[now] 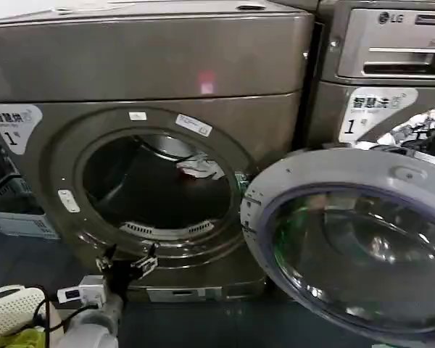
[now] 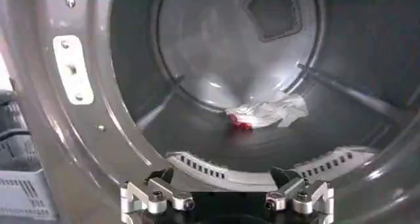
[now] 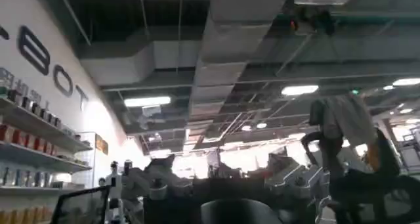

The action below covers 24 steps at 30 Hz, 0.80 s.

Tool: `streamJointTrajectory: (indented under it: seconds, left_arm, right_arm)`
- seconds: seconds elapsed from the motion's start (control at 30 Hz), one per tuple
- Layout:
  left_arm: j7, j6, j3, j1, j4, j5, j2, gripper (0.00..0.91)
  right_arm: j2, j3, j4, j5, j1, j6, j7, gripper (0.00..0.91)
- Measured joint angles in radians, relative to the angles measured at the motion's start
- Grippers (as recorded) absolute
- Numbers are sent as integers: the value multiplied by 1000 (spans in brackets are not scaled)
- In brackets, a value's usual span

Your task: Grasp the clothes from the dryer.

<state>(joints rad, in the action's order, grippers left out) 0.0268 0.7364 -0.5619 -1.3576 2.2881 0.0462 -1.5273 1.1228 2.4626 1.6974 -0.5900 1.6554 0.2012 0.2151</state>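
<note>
- Head view: the left claw [image 1: 127, 262] hangs released at the lower rim of the dryer [image 1: 152, 87] mouth, the round glass door [image 1: 351, 246] swung wide beside it.
- Left wrist view: the clothes [image 2: 266, 112] lie on the drum floor, deep inside, well apart from the claw.
- Right wrist view: the right claw [image 3: 230, 186] points at the ceiling, released.

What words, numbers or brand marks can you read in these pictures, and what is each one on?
"1": white sticker on the dryer, Chinese line above it too blurred to read.
"LG": silver panel of the neighbouring machine.
"1": that machine's white sticker, smaller print unreadable.
"BOT": big dark letters on the white wall, start cut off.
Small label above the porthole: too small to read.
</note>
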Motion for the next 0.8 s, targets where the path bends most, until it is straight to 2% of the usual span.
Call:
streamJointTrajectory:
  seconds: [0.8]
  left_arm:
    - [4,0,7,0,-1,1,-4,907]
  right_arm:
    - [3,-2,-9,4,-1,-6,-2,907]
